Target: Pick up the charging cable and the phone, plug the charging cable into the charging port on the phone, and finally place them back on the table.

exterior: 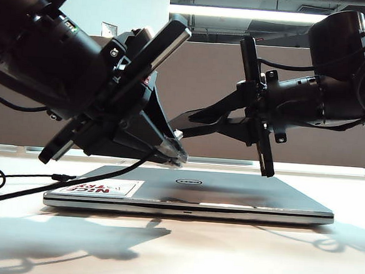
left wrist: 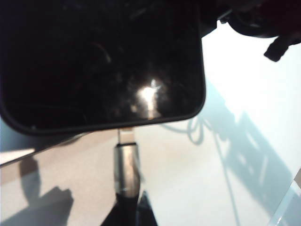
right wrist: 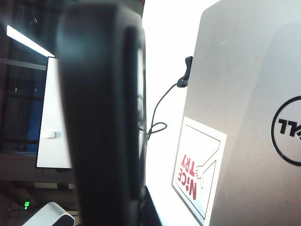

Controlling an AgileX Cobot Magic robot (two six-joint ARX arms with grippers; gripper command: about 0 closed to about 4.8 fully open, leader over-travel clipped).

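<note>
A closed silver laptop lies on the white table and both arms work just above its lid. The lid carries the round "DELL" logo, and near one of its corners there is a white sticker with the red words "NICE TRY" and a small line drawing. From the exterior view the words stand upside down.

The left gripper hangs above the sticker side of the laptop, tilted down toward the lid. Its jaws are closed on the charging cable just behind the silver plug. From there the black cord drops past the laptop's sticker end and runs away over the table, where it makes a loop.

The right gripper reaches in from the other side, above the middle of the laptop. It is closed and carries the phone in the air – its wrist view shows the black body very near and blurred, seen on edge.

In the left wrist view the plug's thin metal tongue meets the phone's short edge; part of the tongue is still outside, and how deep it sits in the charging port I cannot tell. The glossy phone face reflects a bright lamp – no writing is readable on it
</note>
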